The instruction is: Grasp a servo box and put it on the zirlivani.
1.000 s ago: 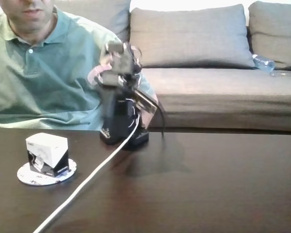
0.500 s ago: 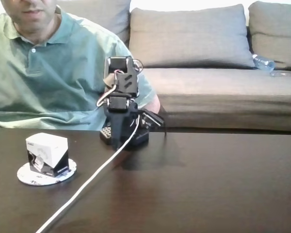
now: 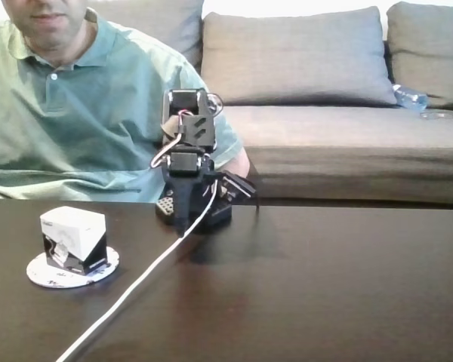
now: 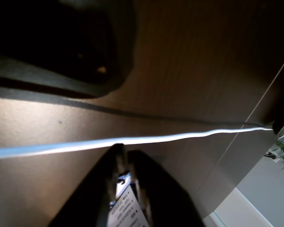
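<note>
The servo box (image 3: 74, 239), white on top with a black lower band, stands on the zirlivani (image 3: 38, 273), a flat white disc at the left of the dark table. The arm is folded over its base (image 3: 200, 211) at the table's far edge, well to the right of the box. My gripper (image 3: 182, 225) points down at the table beside the base. In the wrist view the gripper (image 4: 121, 152) shows from the bottom edge, its black fingers (image 4: 146, 175) pressed together and holding nothing.
A white cable (image 3: 136, 283) runs from the arm toward the table's front edge and crosses the wrist view as the cable (image 4: 132, 139). A person in a green shirt (image 3: 75, 113) sits behind the table. A grey sofa (image 3: 340, 128) holds a bottle (image 3: 410, 97).
The arm has swung down from a raised, blurred pose and settled folded over its base. The box has stayed on the disc.
</note>
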You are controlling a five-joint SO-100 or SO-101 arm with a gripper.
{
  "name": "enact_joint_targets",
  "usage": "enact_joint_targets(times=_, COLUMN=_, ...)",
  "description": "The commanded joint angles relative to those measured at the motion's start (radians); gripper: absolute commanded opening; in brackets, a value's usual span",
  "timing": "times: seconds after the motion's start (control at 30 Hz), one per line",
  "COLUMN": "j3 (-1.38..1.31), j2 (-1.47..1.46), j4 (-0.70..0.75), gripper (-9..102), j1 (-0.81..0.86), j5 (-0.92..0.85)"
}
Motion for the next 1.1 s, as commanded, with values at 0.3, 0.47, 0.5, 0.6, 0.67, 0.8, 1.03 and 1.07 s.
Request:
enact_joint_targets(times=0.3, j3=-0.005, j2=0.006, j4=-0.009, gripper=0, j1=-0.002, j5=0.009)
enact_joint_targets(times=0.47, j3=-0.005, j2=0.006, j4=-0.009, gripper=0, j1=-0.002, j5=0.009)
enact_joint_targets(times=0.5, j3=-0.005, j2=0.006, j4=-0.011, gripper=0, j1=-0.002, j5=0.009)
enact_joint_targets(times=0.6, j3=-0.005, j2=0.006, j4=-0.018, gripper=0, j1=0.002, j5=0.009)
enact_joint_targets(times=0.67, j3=-0.005, j2=0.006, j4=-0.021, gripper=0, j1=0.002, j5=0.009)
enact_joint_targets(times=0.8, j3=-0.005, j2=0.006, j4=-0.021, gripper=0, j1=0.002, j5=0.009)
enact_joint_targets(times=1.03, j3=-0.005, j2=0.006, j4=-0.021, gripper=0, j1=0.0, j5=0.009)
enact_joint_targets(times=1.07, j3=-0.005, j2=0.006, j4=-0.021, gripper=0, j1=-0.002, j5=0.009)
